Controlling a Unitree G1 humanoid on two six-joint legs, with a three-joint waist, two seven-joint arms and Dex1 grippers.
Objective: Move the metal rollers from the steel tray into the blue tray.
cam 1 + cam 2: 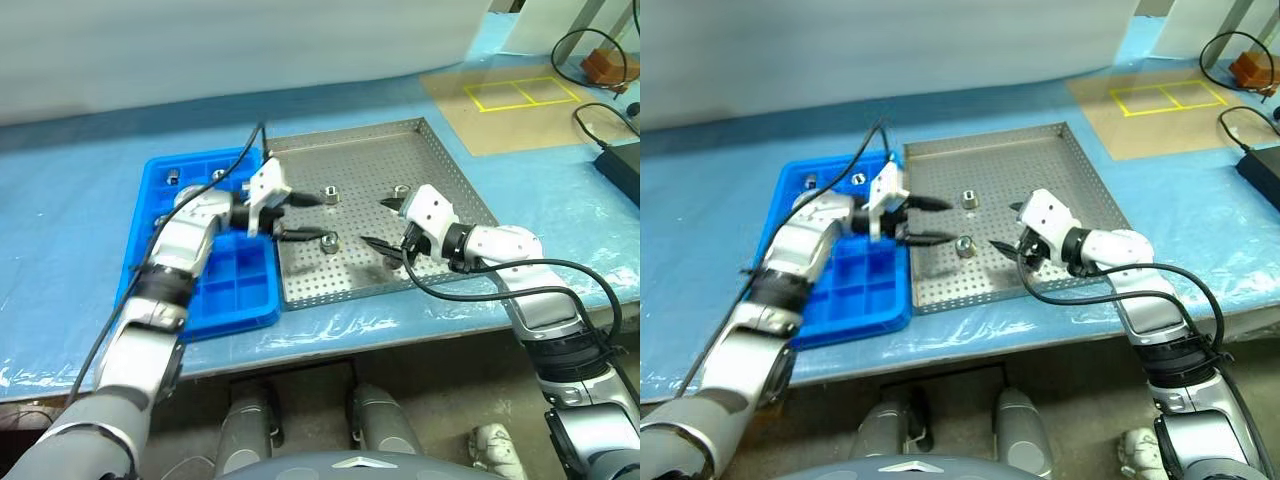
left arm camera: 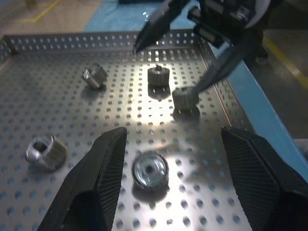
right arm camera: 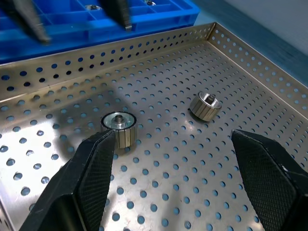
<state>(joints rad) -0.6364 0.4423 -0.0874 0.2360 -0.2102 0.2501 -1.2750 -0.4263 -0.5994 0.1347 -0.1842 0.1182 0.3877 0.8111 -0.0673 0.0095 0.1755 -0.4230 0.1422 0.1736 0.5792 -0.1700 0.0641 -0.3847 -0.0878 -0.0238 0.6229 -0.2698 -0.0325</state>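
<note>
Both grippers (image 1: 305,217) (image 1: 385,223) gape over rollers (image 1: 329,240) — seemingly empty.

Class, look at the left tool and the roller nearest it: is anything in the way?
Nothing visible. The left tool hangs open over the steel tray, and the nearest roller lies just beyond its fingertips on bare perforated floor.

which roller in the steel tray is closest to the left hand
The metal roller lying just beyond the lower finger of the left hand, in the steel tray. The other rollers lie farther off, one toward the back, others near the right hand.
</note>
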